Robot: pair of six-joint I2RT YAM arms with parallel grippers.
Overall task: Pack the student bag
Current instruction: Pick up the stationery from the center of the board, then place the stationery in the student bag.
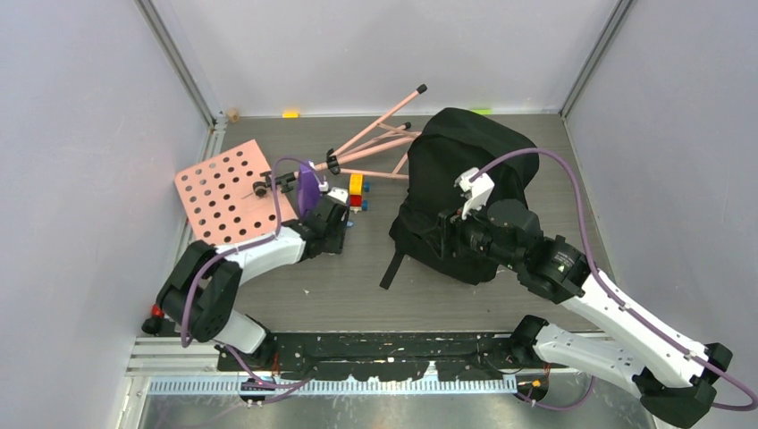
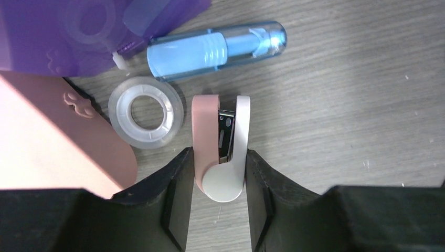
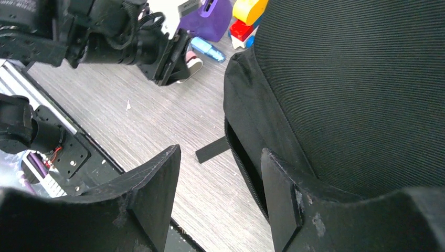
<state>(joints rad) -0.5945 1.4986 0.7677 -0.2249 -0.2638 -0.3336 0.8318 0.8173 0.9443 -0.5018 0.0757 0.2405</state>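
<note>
The student bag [image 1: 465, 170] is a large black backpack lying right of centre; its fabric fills the right wrist view [image 3: 357, 79], with an open zip [image 3: 244, 168] along its left edge. My left gripper [image 2: 218, 197] is shut on a pink and white stapler [image 2: 220, 147] that lies on the table, one finger touching each side. In the top view the left gripper [image 1: 338, 234] is low over the table left of the bag. My right gripper [image 3: 220, 184] is open and empty at the bag's left edge [image 1: 444, 234], its right finger over the zip.
Beside the stapler lie a clear tape roll [image 2: 147, 118], a blue capped tube [image 2: 215, 50] and a purple tape dispenser [image 2: 78, 31]. A pink pegboard [image 1: 223, 192], pink stand legs [image 1: 375, 134] and coloured blocks [image 1: 356, 192] sit behind. A black strap [image 3: 212, 149] trails from the bag.
</note>
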